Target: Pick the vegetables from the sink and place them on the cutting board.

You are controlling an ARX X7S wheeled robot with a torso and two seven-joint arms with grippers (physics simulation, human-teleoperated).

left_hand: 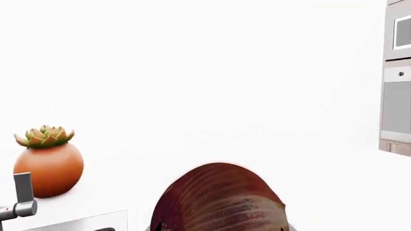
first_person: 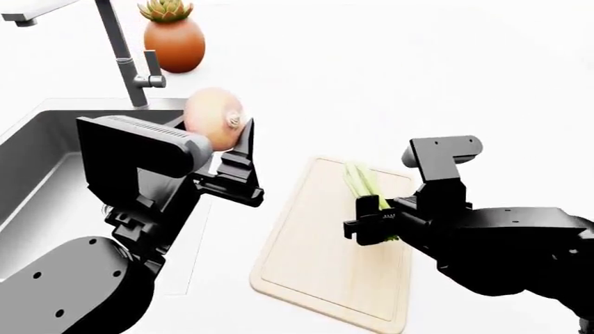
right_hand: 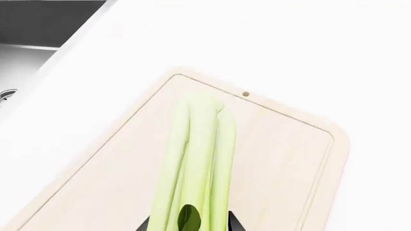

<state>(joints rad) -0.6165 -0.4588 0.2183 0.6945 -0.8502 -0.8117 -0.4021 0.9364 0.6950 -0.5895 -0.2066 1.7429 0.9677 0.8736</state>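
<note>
Over the cutting board, right gripper clasps celery

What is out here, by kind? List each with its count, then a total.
Vegetables: 2, onion and celery
Cutting boards: 1
Potted plants: 1
Sinks: 1
Faucets: 1
Grippers: 2, left and right
Total: 8

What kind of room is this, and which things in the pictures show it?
Most likely a kitchen, rendered in a simulator. A steel sink with a tall faucet sits in a white counter, a cutting board lies beside it, and a built-in oven shows farther off.
</note>
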